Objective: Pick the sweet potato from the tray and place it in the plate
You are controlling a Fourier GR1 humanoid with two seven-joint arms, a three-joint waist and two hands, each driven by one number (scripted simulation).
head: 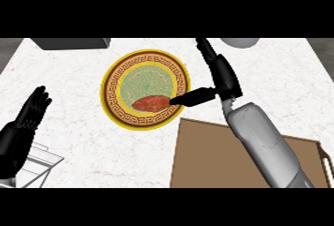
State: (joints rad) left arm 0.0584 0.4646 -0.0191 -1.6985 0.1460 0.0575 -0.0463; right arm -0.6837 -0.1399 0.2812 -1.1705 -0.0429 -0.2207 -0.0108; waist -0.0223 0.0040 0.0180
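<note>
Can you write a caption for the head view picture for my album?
Sweet potato lies on the patterned plate, right hand open beside it.

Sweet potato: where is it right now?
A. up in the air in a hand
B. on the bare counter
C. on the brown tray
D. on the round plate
D: the sweet potato lies on the plate, beside the right hand.

From here, the grey box (70, 43) and pale round thing (239, 42) beyond the plate (145, 90) are cut off, unidentifiable.
</note>
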